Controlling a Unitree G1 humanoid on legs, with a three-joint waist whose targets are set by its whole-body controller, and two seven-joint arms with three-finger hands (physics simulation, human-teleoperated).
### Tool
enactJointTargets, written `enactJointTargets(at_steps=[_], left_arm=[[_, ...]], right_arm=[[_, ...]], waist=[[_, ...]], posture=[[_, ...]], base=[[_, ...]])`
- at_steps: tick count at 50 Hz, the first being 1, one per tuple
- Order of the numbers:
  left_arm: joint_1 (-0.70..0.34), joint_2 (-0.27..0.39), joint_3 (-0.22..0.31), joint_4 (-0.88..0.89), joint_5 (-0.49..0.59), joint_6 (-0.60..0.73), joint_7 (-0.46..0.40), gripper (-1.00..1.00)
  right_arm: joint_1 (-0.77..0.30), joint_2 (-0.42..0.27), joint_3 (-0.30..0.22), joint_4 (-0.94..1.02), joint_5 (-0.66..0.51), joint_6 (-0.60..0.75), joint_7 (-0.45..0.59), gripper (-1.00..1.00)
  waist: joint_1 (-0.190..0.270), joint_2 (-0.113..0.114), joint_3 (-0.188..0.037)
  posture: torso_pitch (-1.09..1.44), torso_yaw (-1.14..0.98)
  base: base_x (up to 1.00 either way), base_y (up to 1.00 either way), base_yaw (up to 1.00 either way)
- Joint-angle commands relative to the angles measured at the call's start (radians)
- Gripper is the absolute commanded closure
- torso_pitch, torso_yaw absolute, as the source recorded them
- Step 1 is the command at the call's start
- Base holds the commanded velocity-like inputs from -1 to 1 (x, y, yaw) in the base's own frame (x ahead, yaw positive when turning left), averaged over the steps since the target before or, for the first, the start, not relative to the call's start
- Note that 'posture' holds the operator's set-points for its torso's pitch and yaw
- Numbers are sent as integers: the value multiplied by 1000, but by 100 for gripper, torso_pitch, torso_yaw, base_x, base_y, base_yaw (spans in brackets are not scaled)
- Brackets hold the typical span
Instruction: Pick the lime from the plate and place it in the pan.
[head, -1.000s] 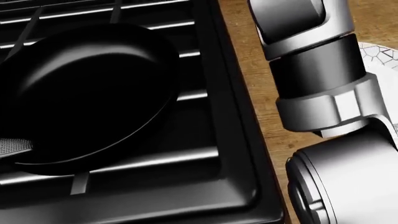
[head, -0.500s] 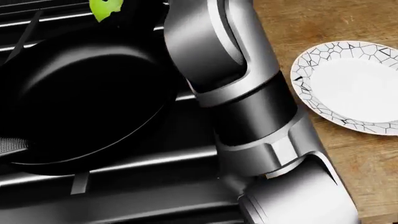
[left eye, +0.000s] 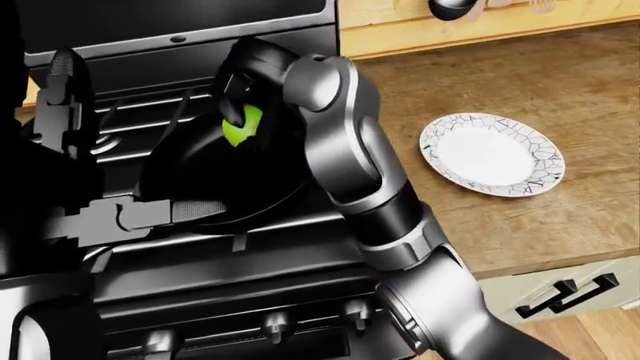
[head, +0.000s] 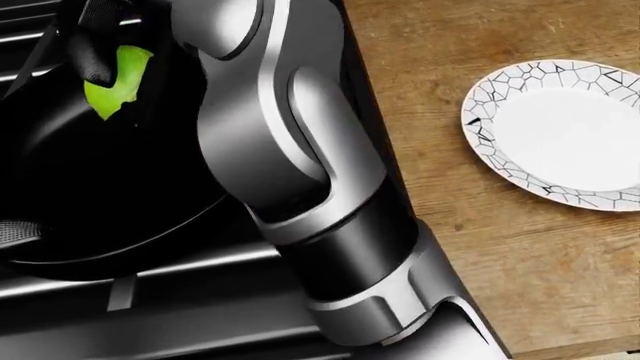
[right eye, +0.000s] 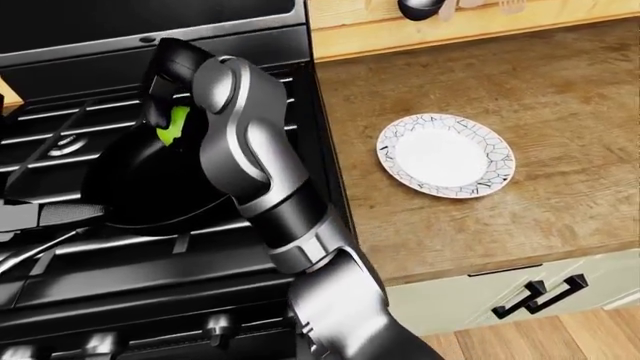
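1. Your right hand (left eye: 238, 94) sits in the upper left of the left-eye view, over the black pan (left eye: 215, 187) on the stove (right eye: 90, 292).
2. Its dark fingers (head: 92, 46) are closed around the lime (head: 113, 86), which shows bright green between them, above the pan's upper part.
3. The patterned white plate (right eye: 445, 154) lies at right centre on the wooden counter (right eye: 560, 112), well apart from the pan.
4. Your left hand (left eye: 65, 105) shows as a dark shape at the left edge; whether its fingers are open or closed cannot be told.
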Motion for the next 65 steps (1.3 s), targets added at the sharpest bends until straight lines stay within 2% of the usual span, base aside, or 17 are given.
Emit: enactJointTargets(at_steps=[1, 32, 65], left_arm=[[-13, 18, 28, -4, 13, -25, 4, -100], [-1, 24, 28, -4, 15, -40, 5, -100], [4, 34, 37, -4, 4, -48, 9, -100]], right_arm=[[-38, 6, -6, -29, -20, -18, 5, 100], [-54, 67, -1, 100, -43, -58, 25, 100], [-44, 73, -6, 197, -39, -104, 9, 100]], waist=[[0, 7, -24], [-4, 15, -27], [-4, 18, -30]], posture=[[0, 0], [0, 0], [0, 0]], base=[[0, 0, 0], [0, 0, 0], [0, 0, 0]])
